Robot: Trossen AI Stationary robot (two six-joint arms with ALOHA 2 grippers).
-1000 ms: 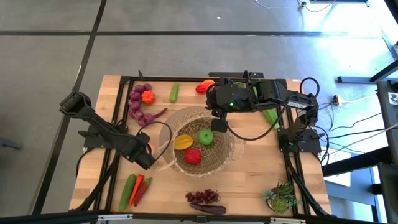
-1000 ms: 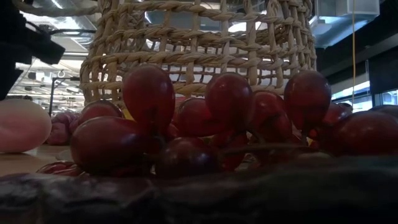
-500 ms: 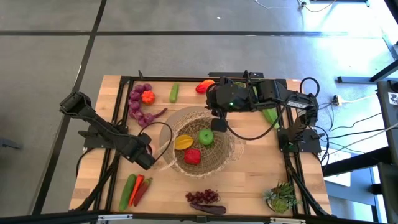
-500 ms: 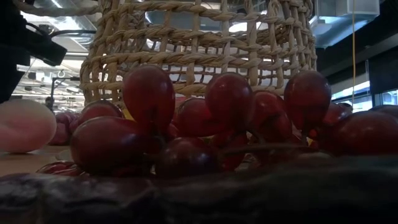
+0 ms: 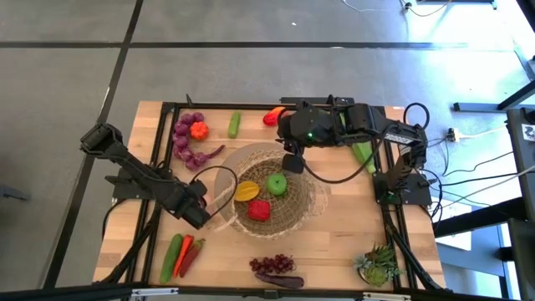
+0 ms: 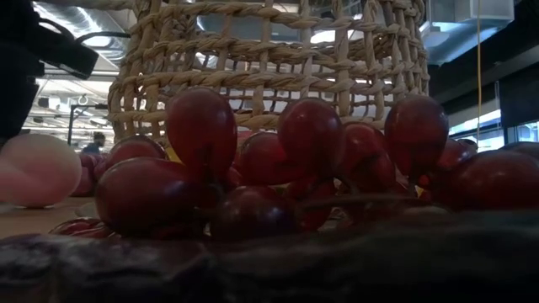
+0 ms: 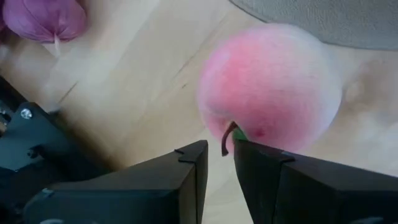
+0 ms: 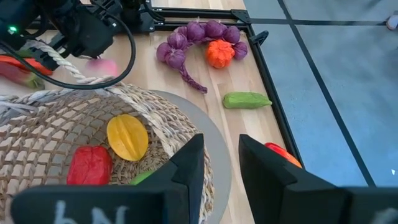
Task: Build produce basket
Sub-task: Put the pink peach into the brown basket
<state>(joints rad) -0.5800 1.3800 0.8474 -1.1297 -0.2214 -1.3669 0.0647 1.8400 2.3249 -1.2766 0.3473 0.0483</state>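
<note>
Basket (image 5: 272,194) at table centre, holds yellow starfruit (image 5: 247,191), red pepper (image 5: 259,210), green pepper (image 5: 277,184). Left gripper (image 7: 217,155) at basket's left rim, parted over stem of pink peach (image 7: 270,87); peach rests on wood beside rim. Right gripper (image 5: 292,164) hovers over basket's far rim, fingers slightly parted, nothing between them. Grapes (image 6: 278,160) in front of basket, near table edge. No legible writing or labels.

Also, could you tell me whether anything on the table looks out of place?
The spiky potted plant in a right-hand corner of the table is no produce. The left gripper does not hold the pink peach yet.
</note>
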